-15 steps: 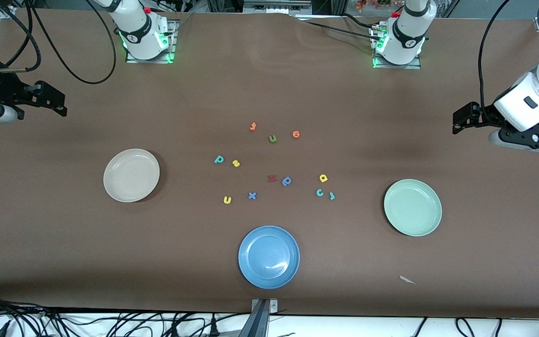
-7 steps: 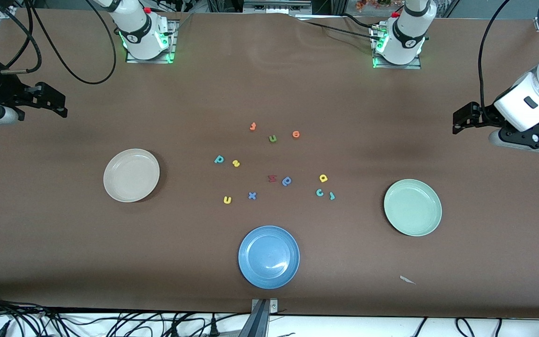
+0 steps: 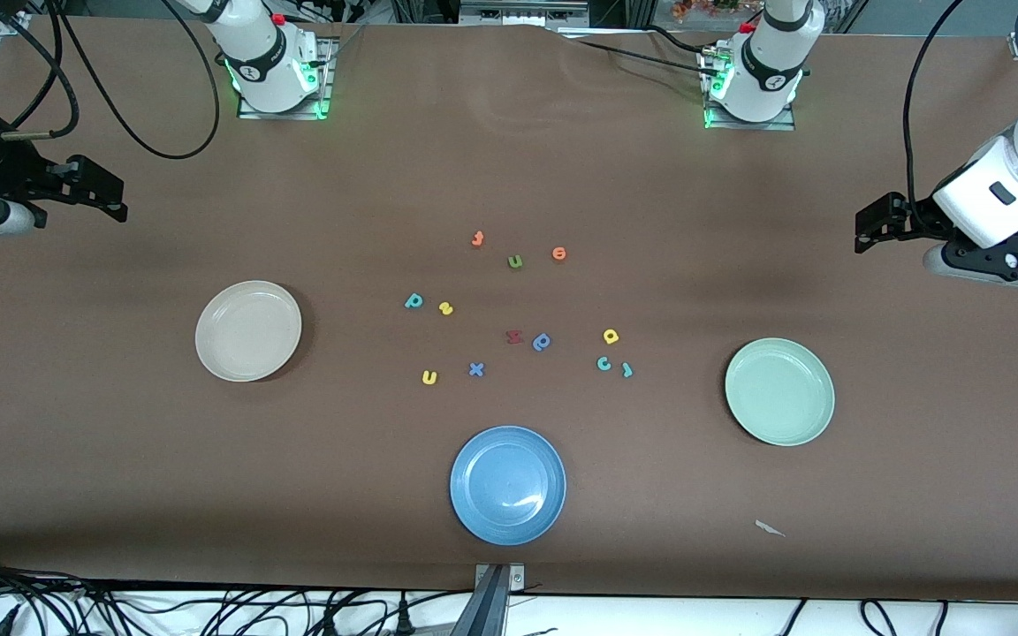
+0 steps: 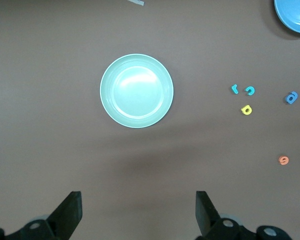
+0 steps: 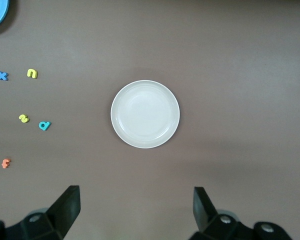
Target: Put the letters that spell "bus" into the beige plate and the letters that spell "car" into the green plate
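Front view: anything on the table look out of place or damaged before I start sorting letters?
One oddity: a small white scrap lies on the table, nearer the front camera than the green plate. It looks like stray debris, not a letter. All three plates sit flat and hold nothing.

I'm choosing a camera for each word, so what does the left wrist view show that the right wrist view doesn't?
Only the left wrist view: the green plate, teal "c", teal "r", yellow "a", orange "e" and the open left tool.
Only the right wrist view: the beige plate, teal "b", yellow "s", yellow "u", blue "x", orange "f" and the open right tool.
Both: part of the blue plate.
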